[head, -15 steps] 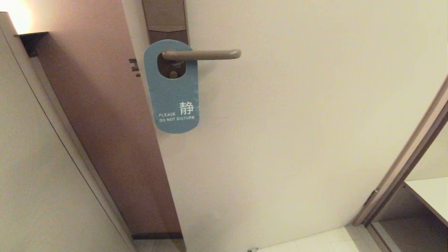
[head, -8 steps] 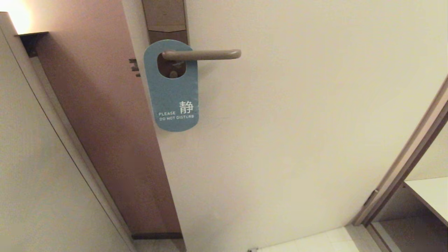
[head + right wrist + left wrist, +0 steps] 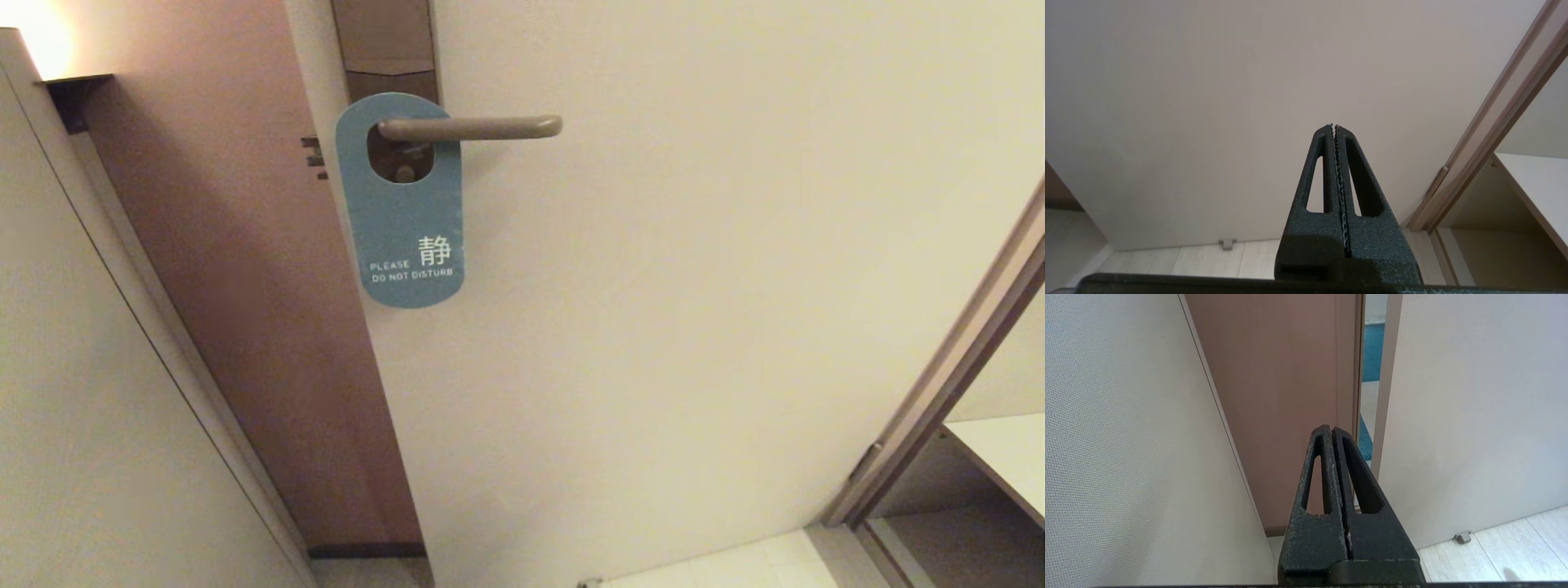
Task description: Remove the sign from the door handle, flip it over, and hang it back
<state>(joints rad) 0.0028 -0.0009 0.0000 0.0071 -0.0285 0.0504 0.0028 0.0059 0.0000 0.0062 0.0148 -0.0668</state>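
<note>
The teal sign (image 3: 404, 229) hangs by its oval hole on the door handle (image 3: 473, 127), its "PLEASE DO NOT DISTURB" side facing me. The handle is a slim bronze lever on a tall brown lock plate (image 3: 384, 45). Neither arm shows in the head view. My left gripper (image 3: 1332, 428) is shut and empty, low down, pointing at the gap beside the door's edge. The right gripper (image 3: 1333, 125) is also shut with nothing in it, low before the door's plain face. Both are far below the sign.
The cream door (image 3: 694, 286) stands ajar, with a brown jamb (image 3: 237, 286) and small dark latch bolts (image 3: 313, 157) at its edge. A wall (image 3: 73, 408) closes in on the left. A door frame (image 3: 947, 367) and a white shelf (image 3: 1008, 457) sit at the right. A door stop (image 3: 1227, 243) is on the floor.
The sign has swung very slightly on the handle and settled. My right gripper has risen a little and turned. Nothing else has moved.
</note>
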